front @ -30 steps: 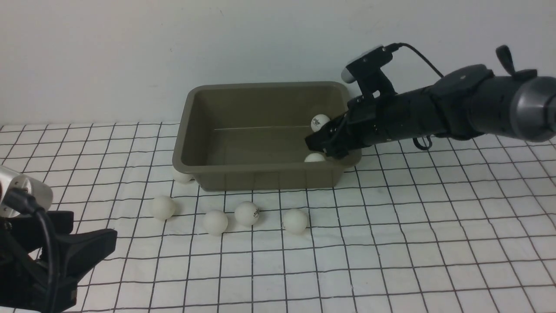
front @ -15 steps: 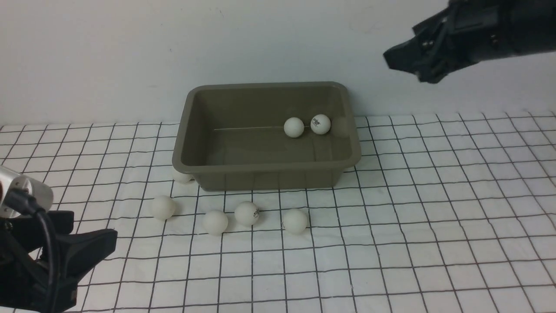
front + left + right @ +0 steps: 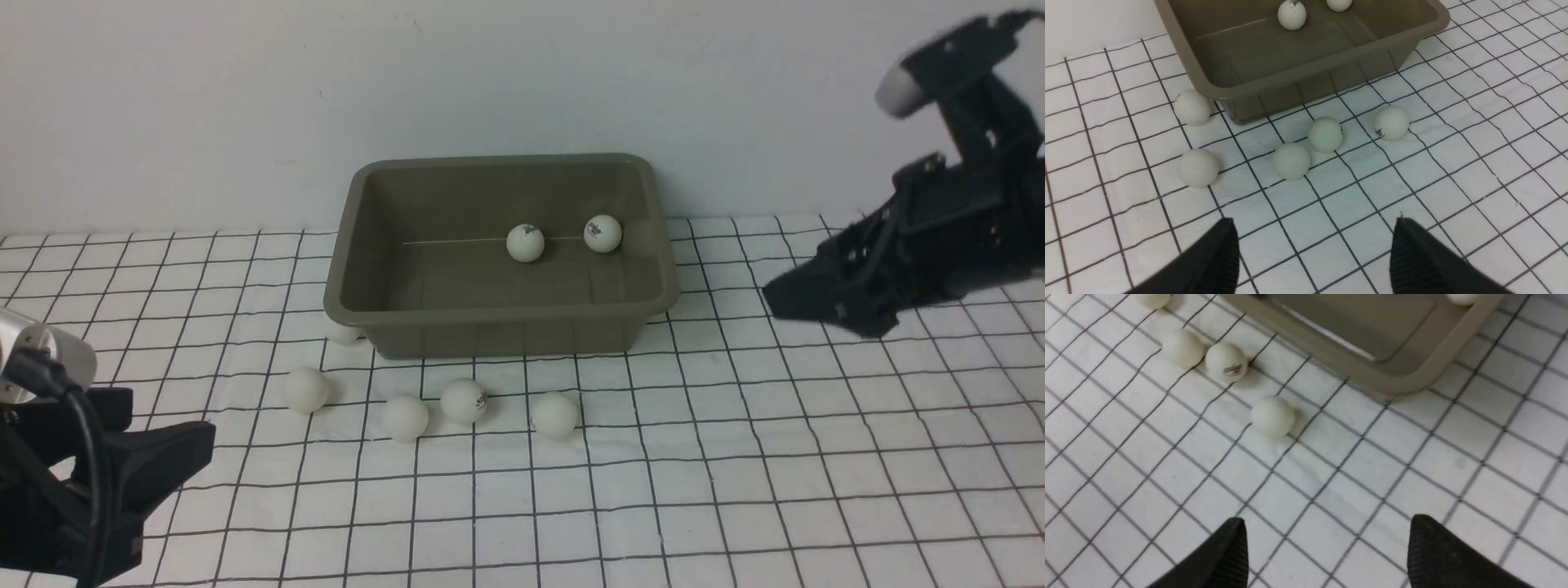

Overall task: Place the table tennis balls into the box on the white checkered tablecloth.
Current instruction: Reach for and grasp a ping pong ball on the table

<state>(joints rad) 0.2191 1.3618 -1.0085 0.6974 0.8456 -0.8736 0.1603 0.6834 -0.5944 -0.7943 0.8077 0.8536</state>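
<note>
over the white checkered tablecloth (image 3: 735,457) my right gripper (image 3: 1327,524) has dropped to mid right; a ball (image 3: 525,242) in the box (image 3: 490,314) rolled left; right and left gripper (image 3: 1313,222) both have fingers apart.

The left gripper (image 3: 1314,220) and right gripper (image 3: 1327,519) each carry 2 matte black, ribbed, wedge-shaped fingers (image 3: 1212,263).

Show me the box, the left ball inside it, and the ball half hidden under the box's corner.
box (image 3: 498,336), front view, middle of its front wall.
left ball inside the box (image 3: 525,242), front view, centre of the ball.
half-hidden ball (image 3: 341,333), front view, its visible lower part.
</note>
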